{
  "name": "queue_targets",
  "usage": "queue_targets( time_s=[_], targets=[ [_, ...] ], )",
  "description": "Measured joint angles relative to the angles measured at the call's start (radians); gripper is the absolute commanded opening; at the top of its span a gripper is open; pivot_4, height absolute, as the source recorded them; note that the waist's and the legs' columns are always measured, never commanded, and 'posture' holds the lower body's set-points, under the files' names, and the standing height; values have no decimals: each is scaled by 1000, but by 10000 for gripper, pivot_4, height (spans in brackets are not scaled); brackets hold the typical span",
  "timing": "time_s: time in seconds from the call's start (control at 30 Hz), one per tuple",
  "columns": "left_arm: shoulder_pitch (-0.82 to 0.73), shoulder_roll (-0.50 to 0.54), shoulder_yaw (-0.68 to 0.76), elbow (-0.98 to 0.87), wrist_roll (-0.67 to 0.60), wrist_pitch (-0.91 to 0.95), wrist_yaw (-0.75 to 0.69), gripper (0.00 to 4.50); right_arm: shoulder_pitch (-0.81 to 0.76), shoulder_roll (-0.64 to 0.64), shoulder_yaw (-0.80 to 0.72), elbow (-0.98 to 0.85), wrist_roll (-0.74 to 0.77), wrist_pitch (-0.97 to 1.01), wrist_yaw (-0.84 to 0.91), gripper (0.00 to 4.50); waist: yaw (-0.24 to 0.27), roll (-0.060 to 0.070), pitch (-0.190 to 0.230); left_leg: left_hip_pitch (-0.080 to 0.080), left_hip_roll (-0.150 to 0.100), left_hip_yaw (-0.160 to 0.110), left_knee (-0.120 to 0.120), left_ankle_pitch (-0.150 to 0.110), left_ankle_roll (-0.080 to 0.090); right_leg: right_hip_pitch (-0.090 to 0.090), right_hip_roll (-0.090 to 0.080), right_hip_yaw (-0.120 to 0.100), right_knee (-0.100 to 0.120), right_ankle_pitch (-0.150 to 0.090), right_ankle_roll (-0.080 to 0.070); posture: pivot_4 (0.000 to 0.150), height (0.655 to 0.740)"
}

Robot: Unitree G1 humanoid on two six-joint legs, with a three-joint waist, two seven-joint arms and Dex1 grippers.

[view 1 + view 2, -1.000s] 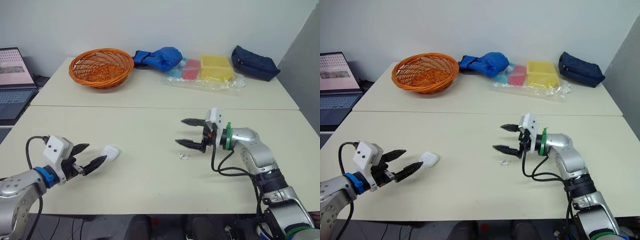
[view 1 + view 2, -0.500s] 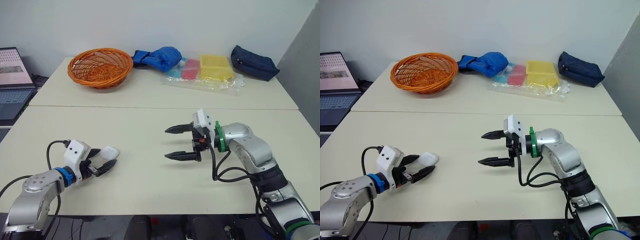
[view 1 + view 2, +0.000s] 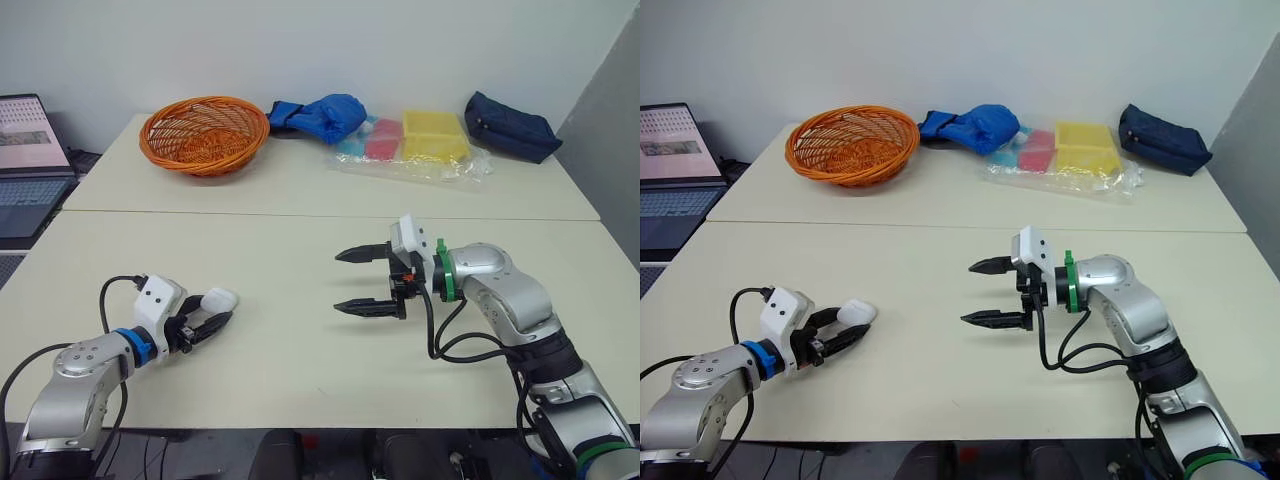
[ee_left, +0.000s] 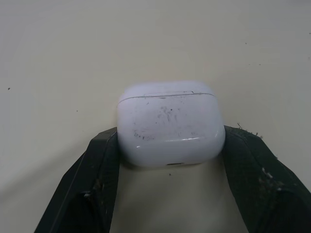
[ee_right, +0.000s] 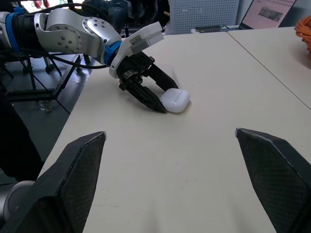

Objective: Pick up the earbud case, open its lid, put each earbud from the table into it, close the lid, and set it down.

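The white earbud case point(image 4: 170, 128) lies on the cream table point(image 3: 280, 360) at the front left, lid closed. My left gripper point(image 3: 207, 318) is low on the table with a black finger point(image 4: 99, 170) pressed against each side of the case, shut on it. The right wrist view shows the same hold from across the table, with the case point(image 5: 175, 100) at the left gripper's fingertips. My right gripper point(image 3: 352, 281) hovers over the middle of the table, wide open and holding nothing, pointing toward the case.
On the far table stand an orange wicker basket point(image 3: 203, 133), a blue cloth bundle point(image 3: 322, 115), a clear bag of coloured boxes point(image 3: 420, 140) and a dark blue pouch point(image 3: 510, 126). A laptop point(image 3: 25, 160) sits at the far left. A seam point(image 3: 250, 213) divides the two tables.
My left gripper advanced onto the case and closed on its sides. My right gripper swung left toward the table's middle, staying open.
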Motion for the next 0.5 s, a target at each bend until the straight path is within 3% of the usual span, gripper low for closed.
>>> queue_targets(
  time_s=[0.1,0.2,0.37,0.5],
  targets=[
    [-7,0,-8,4,10,-16,-11,27353,0,-10,-8,0,0,1,-4,45000,1,0,0,0,0,0,0,0,0,0,0,0,0,0,0,1500,7400],
    [-101,-5,-83,33,78,-152,-34,27353,-5,-28,-25,-4,-5,33,-42,45000,12,0,0,-4,0,-1,1,0,0,-2,-1,-1,0,0,-1,1500,7400],
    [-393,-25,-198,108,222,-602,-93,27353,-99,28,-114,-10,72,245,-193,45000,24,0,0,-4,0,2,1,0,0,-2,-1,-1,-1,5,-3,1500,7400],
    [-604,-91,-310,280,327,-980,-111,27353,-189,44,-172,-15,130,414,-287,45000,24,-1,-1,-5,-1,3,1,0,1,-1,3,-1,-2,5,-2,1500,7400]
  ],
)
